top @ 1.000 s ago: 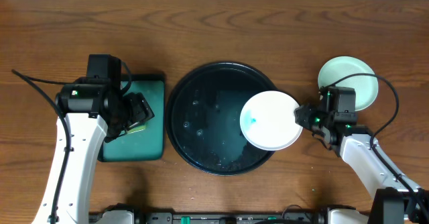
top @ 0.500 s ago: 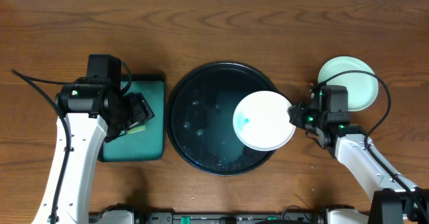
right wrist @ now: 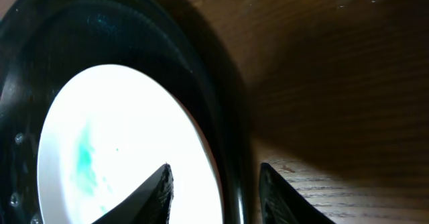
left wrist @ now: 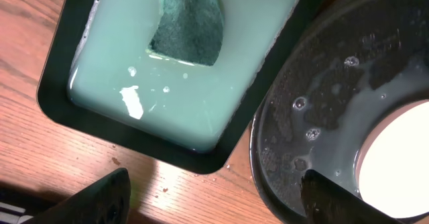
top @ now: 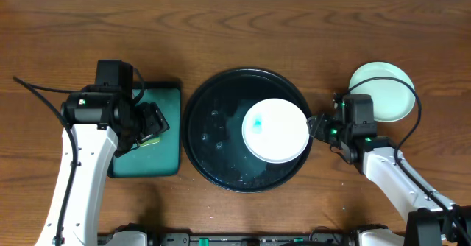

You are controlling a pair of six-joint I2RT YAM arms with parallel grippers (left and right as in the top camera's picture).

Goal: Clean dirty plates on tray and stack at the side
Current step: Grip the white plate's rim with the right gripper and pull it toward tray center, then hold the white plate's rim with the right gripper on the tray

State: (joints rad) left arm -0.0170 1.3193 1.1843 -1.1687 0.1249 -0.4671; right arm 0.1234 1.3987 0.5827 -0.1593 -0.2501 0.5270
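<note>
Since the smear [top: 256,124] faced up on the white plate [top: 280,135], I had that plate lying over the right half of the tray [top: 210,106], inside its rim, where any wet runoff would be caught rather than spilled on the table [top: 235,10]. My right gripper [top: 318,124] was at the plate's right edge with its jaws apart. One finger reached over the plate's rim and the other hung outside the tray's rim, so I was clamping nothing. I judged the hand was there to steady or nudge the plate, not to lift it.

My left gripper [top: 151,123] hovered, jaws wide and empty, above the teal tray [left wrist: 60,63] to the left, just beside the black one. The sponge [left wrist: 188,23] sat in that tray's pale soapy water, which I took as the reason for the hand's place: the wiping tool had not been picked up.

A mint plate [top: 383,88] lay on the table at the far right, apart from the mess and likely marking the stacking spot. Whether another plate lay under it, I could not tell.
</note>
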